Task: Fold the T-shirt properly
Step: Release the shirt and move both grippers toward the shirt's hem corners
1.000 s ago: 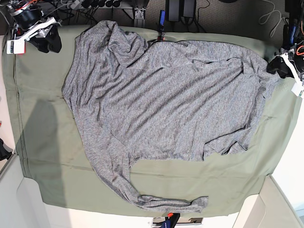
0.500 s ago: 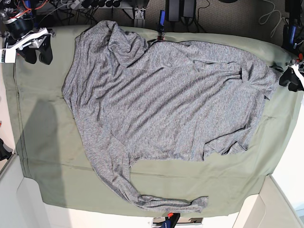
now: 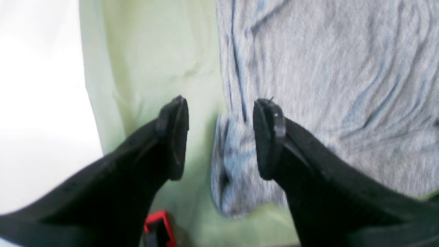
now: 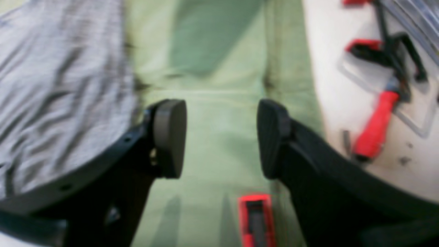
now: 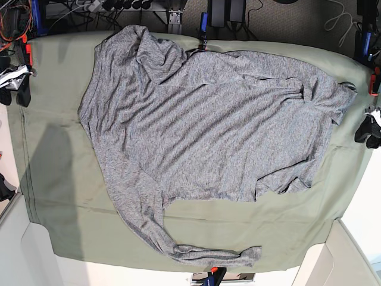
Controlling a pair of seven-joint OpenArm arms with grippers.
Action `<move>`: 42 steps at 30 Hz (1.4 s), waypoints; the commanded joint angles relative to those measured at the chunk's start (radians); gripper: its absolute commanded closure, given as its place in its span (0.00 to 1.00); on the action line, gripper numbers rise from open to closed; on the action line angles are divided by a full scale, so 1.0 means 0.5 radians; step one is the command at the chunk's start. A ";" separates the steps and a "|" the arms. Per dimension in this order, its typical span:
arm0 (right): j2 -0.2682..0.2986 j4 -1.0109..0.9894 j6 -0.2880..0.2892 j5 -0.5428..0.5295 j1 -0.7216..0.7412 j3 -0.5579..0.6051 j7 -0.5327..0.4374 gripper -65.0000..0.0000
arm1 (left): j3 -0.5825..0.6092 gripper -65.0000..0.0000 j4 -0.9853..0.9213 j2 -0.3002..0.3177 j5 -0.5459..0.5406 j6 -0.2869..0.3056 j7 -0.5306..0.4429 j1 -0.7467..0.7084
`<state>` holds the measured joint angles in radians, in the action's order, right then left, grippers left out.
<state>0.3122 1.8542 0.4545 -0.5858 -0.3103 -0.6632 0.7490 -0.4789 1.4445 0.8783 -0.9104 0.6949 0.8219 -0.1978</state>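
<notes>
The grey heathered T-shirt (image 5: 214,125) lies spread and wrinkled on the olive-green cloth (image 5: 59,179). One long sleeve (image 5: 202,255) trails toward the front edge, and a bunched fold (image 5: 155,56) sits at the top left. My left gripper (image 5: 369,128) hangs at the cloth's right edge, apart from the shirt's right corner. In the left wrist view the left gripper (image 3: 221,137) is open above a rounded edge of the T-shirt (image 3: 325,68). My right gripper (image 5: 15,89) is at the far left edge. The right gripper (image 4: 221,137) is open over bare cloth, with the T-shirt (image 4: 51,68) to its right.
Red-handled clamps (image 4: 374,123) lie on the white table beside the cloth's left edge. Cables and black equipment (image 5: 226,12) line the back. White table corners (image 5: 333,262) show at the front.
Both arms have drawn outward and toward the front along the cloth's side edges. The left gripper has moved away from the shirt's right corner, which now lies flat.
</notes>
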 commanded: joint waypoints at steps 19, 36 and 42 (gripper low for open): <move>-0.131 -0.828 0.061 0.053 0.706 0.201 -0.040 0.49 | 0.963 0.49 -0.986 -0.160 0.318 -0.029 -0.321 1.233; -0.407 -0.806 0.060 0.155 0.687 0.278 -0.085 0.49 | 1.167 0.49 -1.964 -0.578 0.899 -0.130 -0.964 1.852; -0.409 -0.806 0.055 0.163 0.736 0.276 -0.090 0.49 | 1.167 0.49 -1.964 -0.666 0.964 -0.277 -0.948 1.852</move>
<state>0.0990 1.4342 0.4789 -0.4923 0.0402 -0.5232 0.7193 0.1078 0.4496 0.5278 -0.4160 0.5537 0.3660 0.6952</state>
